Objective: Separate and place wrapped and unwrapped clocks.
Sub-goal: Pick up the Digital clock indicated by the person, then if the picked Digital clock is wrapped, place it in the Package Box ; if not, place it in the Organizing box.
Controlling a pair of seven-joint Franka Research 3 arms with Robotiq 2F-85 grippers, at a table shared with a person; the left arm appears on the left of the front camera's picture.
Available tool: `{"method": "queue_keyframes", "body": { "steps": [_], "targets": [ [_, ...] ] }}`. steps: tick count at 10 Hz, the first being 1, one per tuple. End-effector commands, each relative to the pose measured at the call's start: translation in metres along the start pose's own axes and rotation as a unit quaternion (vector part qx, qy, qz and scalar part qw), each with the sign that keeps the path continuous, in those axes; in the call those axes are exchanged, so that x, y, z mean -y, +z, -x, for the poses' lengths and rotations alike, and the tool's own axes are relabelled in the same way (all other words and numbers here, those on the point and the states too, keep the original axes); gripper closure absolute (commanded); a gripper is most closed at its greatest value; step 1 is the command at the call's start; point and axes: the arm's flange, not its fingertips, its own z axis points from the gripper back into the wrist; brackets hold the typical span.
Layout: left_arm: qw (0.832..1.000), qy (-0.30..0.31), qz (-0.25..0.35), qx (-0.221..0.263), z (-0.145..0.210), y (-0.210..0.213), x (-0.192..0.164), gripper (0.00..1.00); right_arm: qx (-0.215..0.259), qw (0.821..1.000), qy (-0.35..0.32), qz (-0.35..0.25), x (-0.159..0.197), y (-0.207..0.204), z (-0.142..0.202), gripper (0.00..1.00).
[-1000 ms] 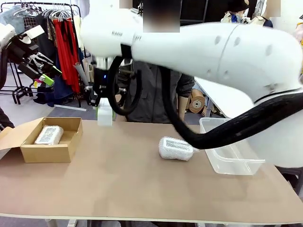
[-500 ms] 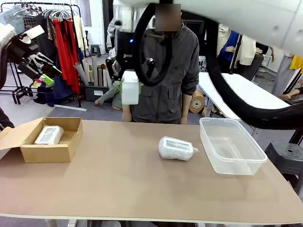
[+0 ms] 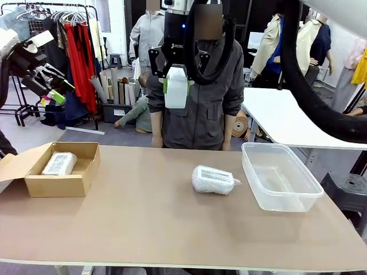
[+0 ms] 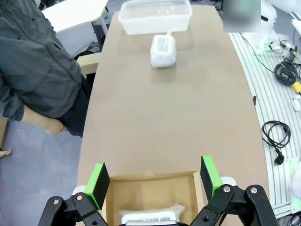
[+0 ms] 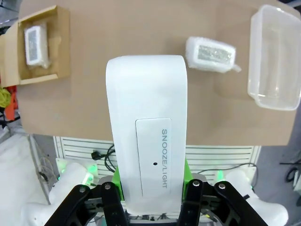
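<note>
You're about a third done: one wrapped clock (image 3: 59, 163) lies inside the cardboard box (image 3: 63, 184). The second wrapped clock (image 3: 213, 180) sits on the tabletop (image 3: 143, 223) well to the right of the box, not yet boxed. Your right pincer (image 3: 176, 80) is clamped on the bare white clock (image 5: 146, 117), high up and right of the box; I'd judge it belongs in the clear tub (image 3: 287, 200). Your left pincer (image 4: 154, 181) hangs spread apart above the box.

White arm (image 3: 350, 11), thick black cable (image 3: 293, 57), black fingers (image 4: 99, 186) with green pads.
</note>
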Motion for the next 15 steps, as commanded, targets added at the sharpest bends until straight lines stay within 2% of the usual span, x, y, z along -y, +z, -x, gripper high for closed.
{"method": "queue_keyframes", "body": {
  "steps": [1, 2, 3, 15],
  "targets": [
    [1.0, -0.008, 0.001, 0.001, 0.0, 0.001, 0.002, 0.0, 0.004, 1.0, -0.007, -0.01, 0.015, -0.013, 0.005, 1.0],
    [1.0, -0.008, 0.001, 0.001, 0.0, 0.001, 0.002, 0.0, 0.004, 1.0, -0.009, -0.012, 0.017, -0.016, 0.005, 1.0],
    [1.0, -0.008, 0.001, 0.001, 0.0, 0.001, 0.002, 0.0, 0.001, 1.0, -0.004, 0.0, 0.004, -0.003, -0.003, 1.0],
    [1.0, -0.008, 0.001, 0.001, 0.0, 0.001, 0.002, 0.0, 0.001, 1.0, -0.004, 0.0, 0.004, -0.003, -0.003, 1.0]
  ]
}}
